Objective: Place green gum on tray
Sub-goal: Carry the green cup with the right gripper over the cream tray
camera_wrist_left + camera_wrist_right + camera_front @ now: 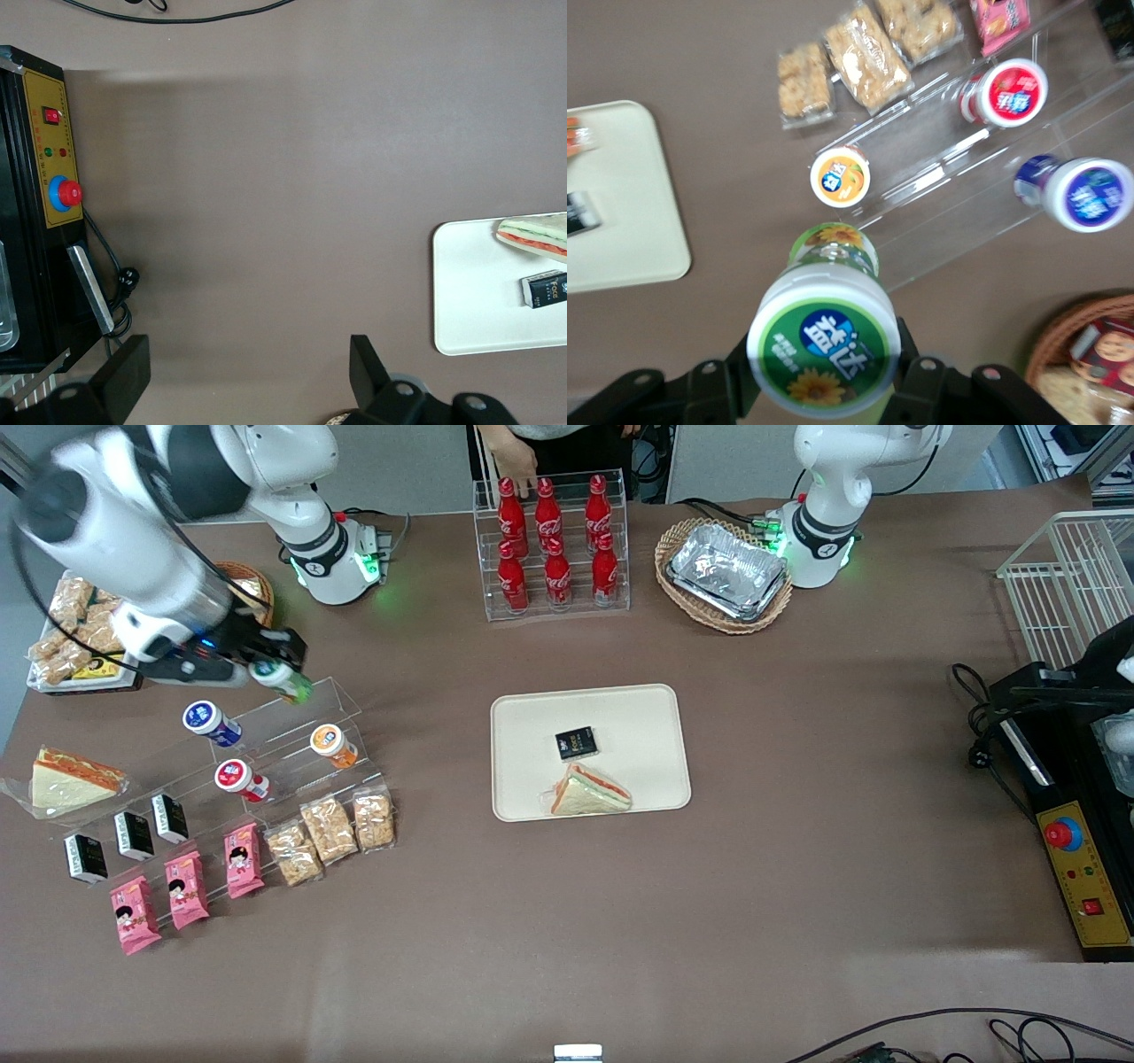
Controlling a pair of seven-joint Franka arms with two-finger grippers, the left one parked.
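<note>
above rack, gripper (279,675) clasps green gum (824,354)

Even, bright overhead light. The working arm (133,540) is motion-blurred; the gripper (275,664) above the clear rack (292,735) casts soft shadow toward 3 o'clock. Glare whitens the foil trays (731,571). The green gum (824,350) looms soft-focused.
</note>
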